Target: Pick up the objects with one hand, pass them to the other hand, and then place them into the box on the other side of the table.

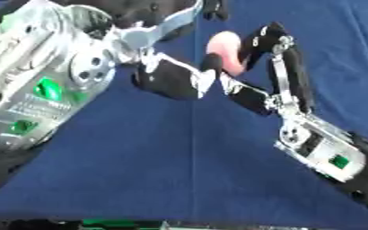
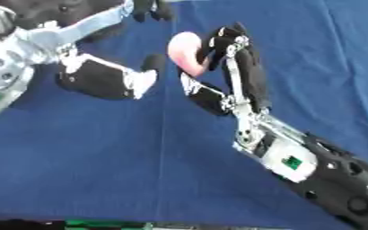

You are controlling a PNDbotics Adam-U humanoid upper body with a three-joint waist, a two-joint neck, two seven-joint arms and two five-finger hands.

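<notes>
Blue cloth (image 1: 179, 179) covers the whole table under your arms, with a faint straight seam running down its middle. Your right hand (image 2: 230, 67) comes in from the lower right corner, forearm angled up toward the centre, and its fingers (image 2: 246, 58) are curled over a small pink object (image 2: 183, 54), with the thumb closing in from below so the piece is pinched between them. That pink object is rounded and pale; you can see only its left side, since the black fingers hide the rest, and it sits up off the cloth near the top centre of the view. Your left hand (image 1: 171, 78) reaches in from the upper left, its big silver forearm filling that corner. One black finger of it stretches out toward the right hand, its tip just beside the pink object in the left eye view and a little apart from it in the right eye view; whether it touches, you cannot tell. Other fingers of the left hand reach right along the top edge, bent down at the tips, and none of them wraps around anything. Along the bottom edge you have a dark strip with bits of green (image 1: 108, 223), too vague to make out.
</notes>
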